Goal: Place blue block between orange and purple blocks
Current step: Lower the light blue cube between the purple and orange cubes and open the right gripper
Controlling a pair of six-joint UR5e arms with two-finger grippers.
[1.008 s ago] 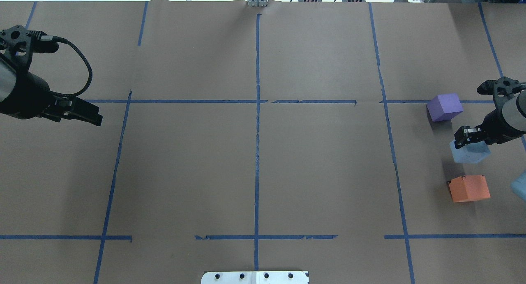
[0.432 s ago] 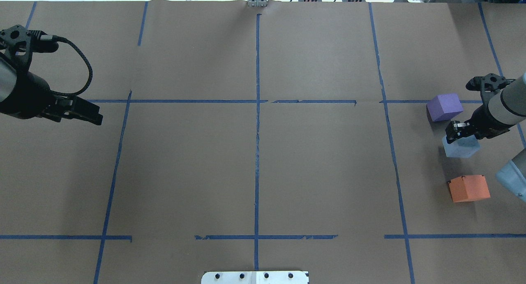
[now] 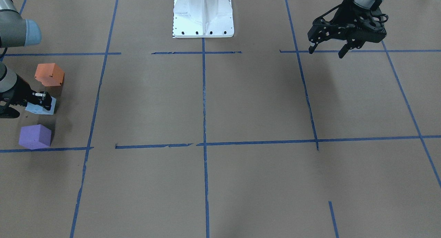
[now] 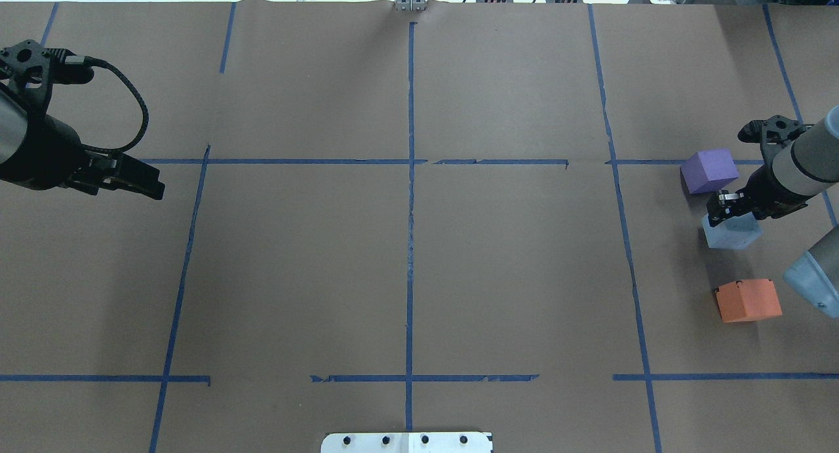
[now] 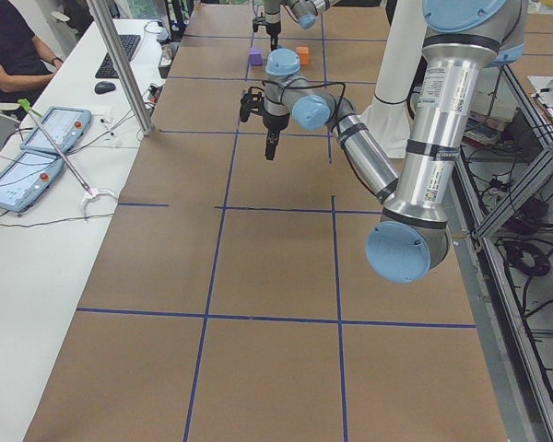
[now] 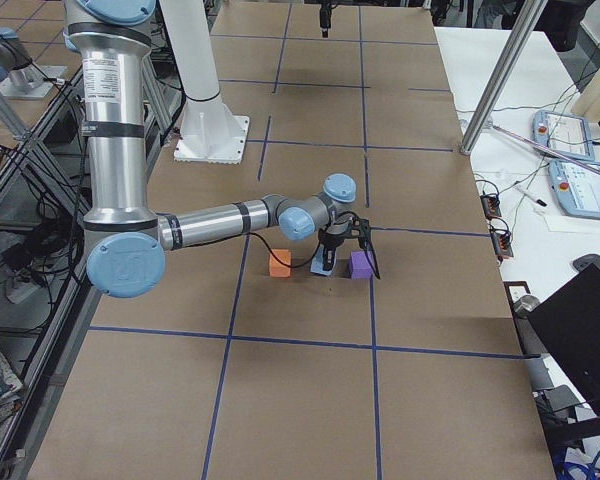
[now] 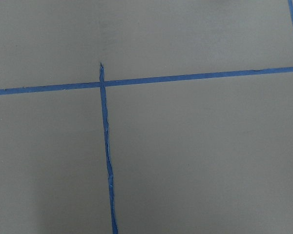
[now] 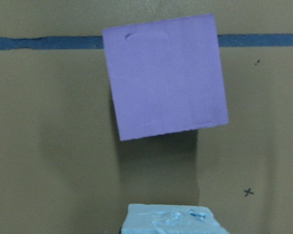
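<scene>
The pale blue block sits in my right gripper, which is shut on its top. It is between the purple block and the orange block, nearer the purple one, at the table's right edge. I cannot tell whether it touches the paper. In the front-facing view the blue block lies between the orange block and the purple block. The right wrist view shows the purple block ahead and the blue block's top at the bottom edge. My left gripper is open and empty at the far left.
Brown paper with blue tape lines covers the table. The robot's white base plate is at the near edge. My right arm's elbow hangs just right of the orange block.
My right gripper has carried the blue block left and away from the robot, away from the orange block and closer to the purple one. The left arm has not moved.
</scene>
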